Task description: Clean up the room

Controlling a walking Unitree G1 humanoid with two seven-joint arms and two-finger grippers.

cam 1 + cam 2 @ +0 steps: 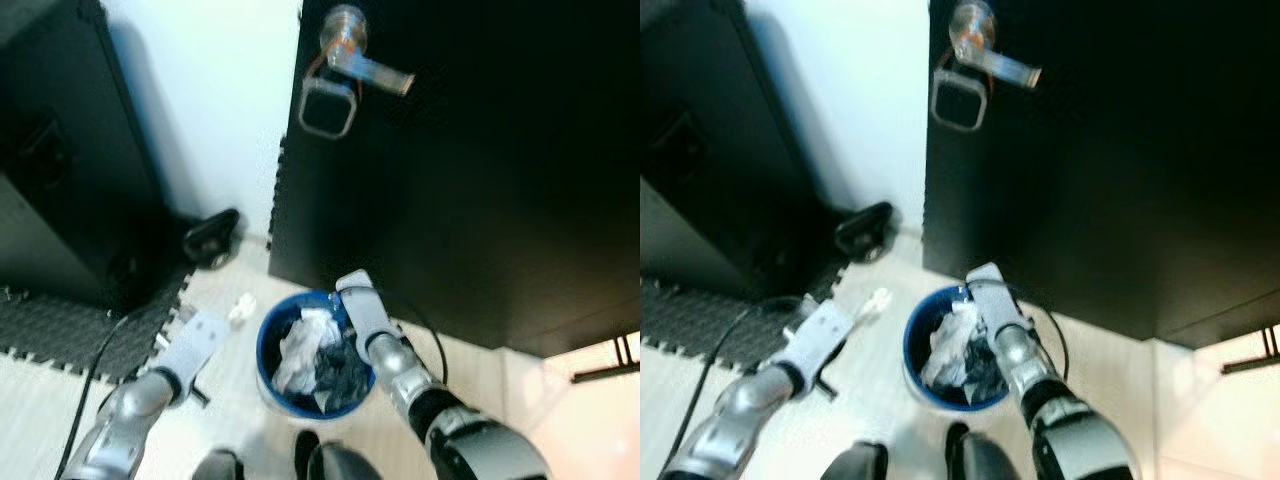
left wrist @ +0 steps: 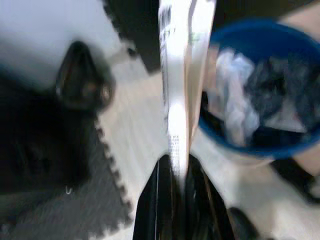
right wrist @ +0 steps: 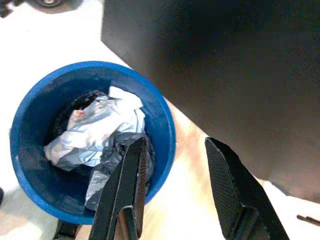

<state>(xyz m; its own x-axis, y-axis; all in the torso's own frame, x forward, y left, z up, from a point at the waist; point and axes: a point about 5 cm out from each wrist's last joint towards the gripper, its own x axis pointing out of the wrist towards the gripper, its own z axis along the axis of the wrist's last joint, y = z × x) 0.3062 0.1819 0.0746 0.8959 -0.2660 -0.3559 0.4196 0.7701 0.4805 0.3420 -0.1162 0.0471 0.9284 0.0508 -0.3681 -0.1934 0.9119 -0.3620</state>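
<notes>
So the blue bin [image 1: 268,345] sat on the pale floor [image 1: 1110,380] pretty much dead center, right in front of a big black door [image 1: 480,170]. It was stuffed with a crumpled white bag [image 3: 95,132] and some dark plastic [image 1: 340,372] next to it.

The left gripper [image 2: 177,172] was at about 9 o'clock from the bin, just beside its rim, pinched tight on a flat white wrapper [image 2: 180,75] with some printing down one edge. The wrapper stuck out straight past the fingers, its far end close to the bin's rim, but I couldn't tell if it was touching. In the head views you could just see its white tip [image 1: 240,308] poking out by the rim.

The right gripper [image 3: 175,165] was spread wide, hanging over the bin's edge at roughly 3 o'clock, one finger [image 3: 125,190] over the trash and the other out over bare floor. Nothing in it.

A black foam mat [image 1: 60,330] with puzzle edges lay off at 9 o'clock, with a dark cabinet [image 1: 60,150] behind it. A small black gadget [image 1: 210,238] sat at 11 o'clock by the white wall [image 1: 225,90]. The door had a silver handle [image 1: 365,62] up at 12.
</notes>
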